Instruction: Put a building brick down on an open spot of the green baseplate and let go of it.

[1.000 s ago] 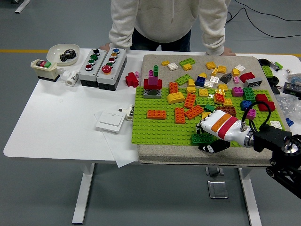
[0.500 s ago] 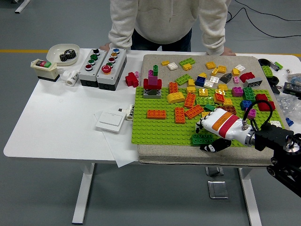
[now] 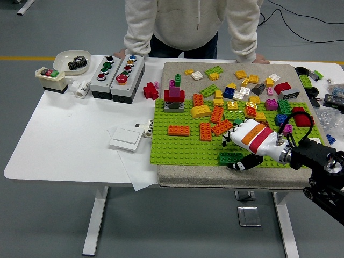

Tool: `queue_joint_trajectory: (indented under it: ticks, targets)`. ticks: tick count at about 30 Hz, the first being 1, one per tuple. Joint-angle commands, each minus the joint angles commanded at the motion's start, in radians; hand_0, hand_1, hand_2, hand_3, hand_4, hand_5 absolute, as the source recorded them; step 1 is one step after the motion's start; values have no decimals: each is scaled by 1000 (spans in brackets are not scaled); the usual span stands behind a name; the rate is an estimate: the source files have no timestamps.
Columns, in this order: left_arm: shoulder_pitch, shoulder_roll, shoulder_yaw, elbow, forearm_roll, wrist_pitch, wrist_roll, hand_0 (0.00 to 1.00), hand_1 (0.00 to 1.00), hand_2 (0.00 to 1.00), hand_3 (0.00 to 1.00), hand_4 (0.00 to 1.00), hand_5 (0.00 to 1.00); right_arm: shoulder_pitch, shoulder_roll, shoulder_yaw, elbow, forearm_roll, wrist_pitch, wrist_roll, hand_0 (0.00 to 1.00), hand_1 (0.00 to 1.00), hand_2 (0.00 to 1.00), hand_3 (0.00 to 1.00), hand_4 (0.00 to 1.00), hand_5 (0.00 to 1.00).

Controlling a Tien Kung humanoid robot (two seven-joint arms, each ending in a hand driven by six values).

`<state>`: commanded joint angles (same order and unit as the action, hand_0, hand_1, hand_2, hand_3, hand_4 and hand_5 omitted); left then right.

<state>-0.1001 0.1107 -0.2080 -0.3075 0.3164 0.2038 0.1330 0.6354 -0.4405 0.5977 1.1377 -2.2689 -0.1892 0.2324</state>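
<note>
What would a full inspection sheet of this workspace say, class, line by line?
Surface: white table, grey mat under the green baseplate.
Job's things: dark green brick lies on the baseplate's near edge, beside the right hand.
Clutter: many loose bricks on plate and mat; two button boxes; bowl with a gear; white switch plate.
Grippers: right hand hovers over the plate, holding nothing visible; left hand not seen.
Cables: black loop at the right wrist.
Surroundings: person at far side, hands on the table edge.
</note>
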Motion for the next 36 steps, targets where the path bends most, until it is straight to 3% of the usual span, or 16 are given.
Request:
queue_joint_trajectory:
  ticks: [7, 15, 19, 20, 22, 28, 32, 33, 36]
  targets:
    - [0, 0, 2, 1, -4, 0, -2, 748, 765, 795, 698, 792, 754, -2, -6, 3, 7, 0, 12, 2, 344, 502, 611, 608, 896, 392]
    - [0, -1, 1, 1, -4, 0, -2, 748, 763, 795, 699, 792, 754, -28, -29, 48, 64, 0, 18, 5, 349, 505, 615, 631, 902, 395]
    - [0, -1, 3, 2, -6, 1, -4, 748, 763, 795, 699, 792, 754, -63, -53, 110, 139, 0, 36, -6, 349, 505, 615, 631, 902, 395]
    - [0, -1, 4, 2, -8, 2, -5, 748, 763, 795, 697, 792, 754, -81, -63, 130, 164, 0, 43, -14, 444, 562, 683, 679, 927, 407]
    - [0, -1, 5, 2, -9, 2, -6, 748, 763, 795, 697, 792, 754, -92, -69, 142, 182, 0, 45, -18, 444, 562, 683, 679, 927, 407]
    - [-2, -2, 10, 4, -18, 4, -12, 749, 762, 795, 697, 792, 754, -186, -120, 205, 307, 9, 14, -51, 477, 597, 712, 669, 915, 429]
    - [-1, -2, 9, 5, -16, 4, -11, 749, 762, 795, 697, 792, 754, -226, -140, 221, 354, 19, 14, -51, 477, 597, 712, 669, 915, 429]
    - [-1, -2, 8, 5, -16, 4, -11, 748, 761, 795, 696, 792, 754, -234, -144, 224, 365, 21, 15, -50, 616, 637, 721, 627, 886, 438]
    - [1, -2, 7, 5, -13, 3, -10, 748, 761, 795, 696, 792, 754, -267, -160, 223, 401, 26, 19, -41, 616, 637, 721, 627, 886, 438]
